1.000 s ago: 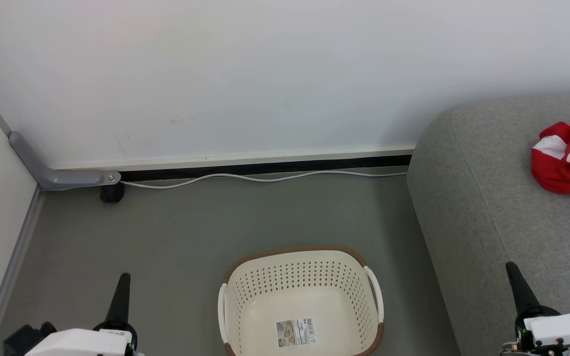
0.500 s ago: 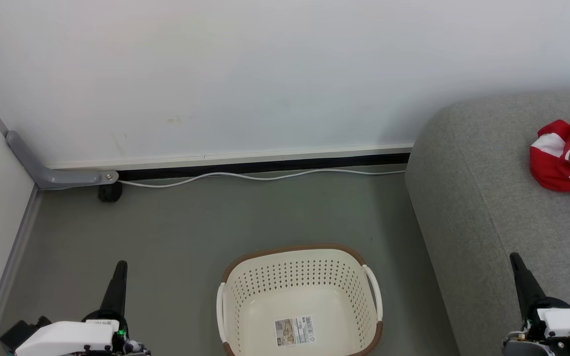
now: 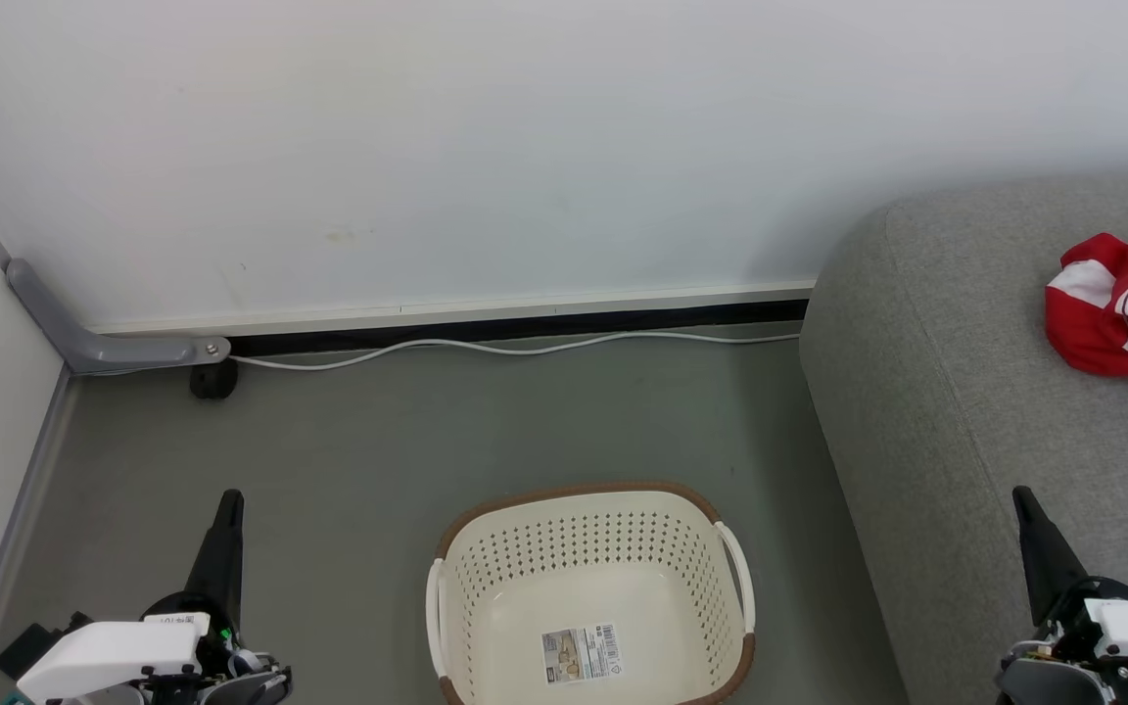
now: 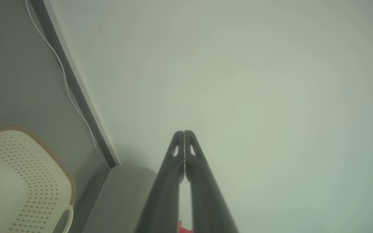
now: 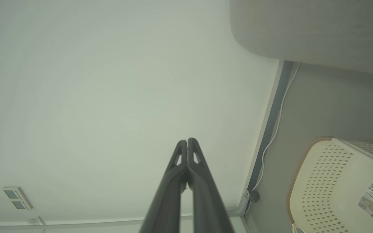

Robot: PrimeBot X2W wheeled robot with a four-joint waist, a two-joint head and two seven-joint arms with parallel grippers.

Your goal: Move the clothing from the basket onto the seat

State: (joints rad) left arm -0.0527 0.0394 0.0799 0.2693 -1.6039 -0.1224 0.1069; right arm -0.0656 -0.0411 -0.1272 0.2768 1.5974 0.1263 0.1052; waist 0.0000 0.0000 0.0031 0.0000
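Bare basket [image 3: 588, 499]; the clothing [image 3: 1112, 313] lies crumpled on the seat [image 3: 965, 421], in from its rounded end. Looks soft, light: I'd pinch a bunched fold. Fingers pressed together, empty: left gripper [image 3: 229, 499], right gripper [image 3: 1022, 495].

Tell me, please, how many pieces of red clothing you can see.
1: a red and white bundle lies on the seat at the head view's right edge, cut off by the frame, so more garments may be hidden. The basket holds none.
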